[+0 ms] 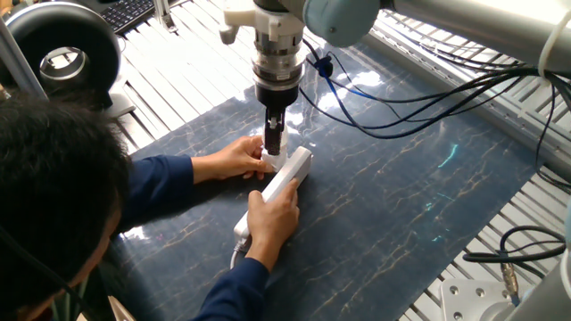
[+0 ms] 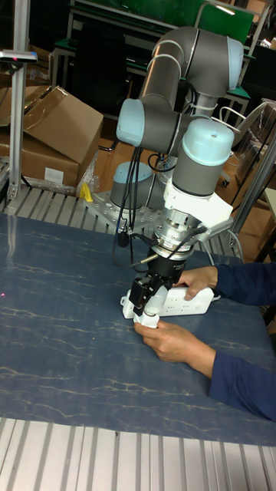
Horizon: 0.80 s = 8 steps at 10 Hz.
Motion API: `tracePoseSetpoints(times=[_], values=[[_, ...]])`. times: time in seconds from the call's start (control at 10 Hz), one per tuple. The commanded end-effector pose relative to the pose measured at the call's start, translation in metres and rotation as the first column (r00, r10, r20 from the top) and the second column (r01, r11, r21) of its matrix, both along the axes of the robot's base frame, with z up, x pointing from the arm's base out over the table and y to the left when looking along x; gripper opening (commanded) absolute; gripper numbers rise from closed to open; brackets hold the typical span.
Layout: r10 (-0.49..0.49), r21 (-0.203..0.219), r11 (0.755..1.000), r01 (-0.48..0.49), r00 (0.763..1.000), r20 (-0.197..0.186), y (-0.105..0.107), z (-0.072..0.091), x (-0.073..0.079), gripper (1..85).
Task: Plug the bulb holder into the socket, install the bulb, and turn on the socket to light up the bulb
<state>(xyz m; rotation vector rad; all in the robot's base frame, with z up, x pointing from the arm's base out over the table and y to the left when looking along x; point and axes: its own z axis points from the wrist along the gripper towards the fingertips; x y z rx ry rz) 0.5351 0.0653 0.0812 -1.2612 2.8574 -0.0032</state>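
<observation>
Fingers [image 2: 145, 301] pinching narrow on small white bulb. Gripper [image 1: 273, 145] pointing straight down over far end of socket [image 1: 287, 175]. Socket standing on its long edge near middle of worktop [image 1: 401, 205], long axis running from near-left edge toward far-right. Person's one hand [image 1: 234, 160] holding bulb holder at socket's far end under gripper, other hand [image 1: 272, 217] pressing on near end. No containers on worktop.
</observation>
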Motion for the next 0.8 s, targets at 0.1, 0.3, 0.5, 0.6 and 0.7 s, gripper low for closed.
tracePoseSetpoints(times=[0.1, 0.3, 0.5, 0.6, 0.7], values=[[0.122, -0.022, 0.992, -0.122, 0.993, 0.007, -0.004, 0.001, 0.001, 69.0], [0.175, -0.022, 0.984, -0.175, 0.985, 0.005, -0.004, 0.0, 0.001, 67.3], [0.194, -0.003, 0.981, -0.194, 0.981, -0.003, 0.002, -0.002, -0.001, 64.0], [0.198, 0.013, 0.98, -0.197, 0.98, -0.012, 0.006, -0.003, -0.004, 63.3], [0.203, 0.034, 0.979, -0.202, 0.979, -0.028, 0.01, -0.004, -0.009, 61.3]])
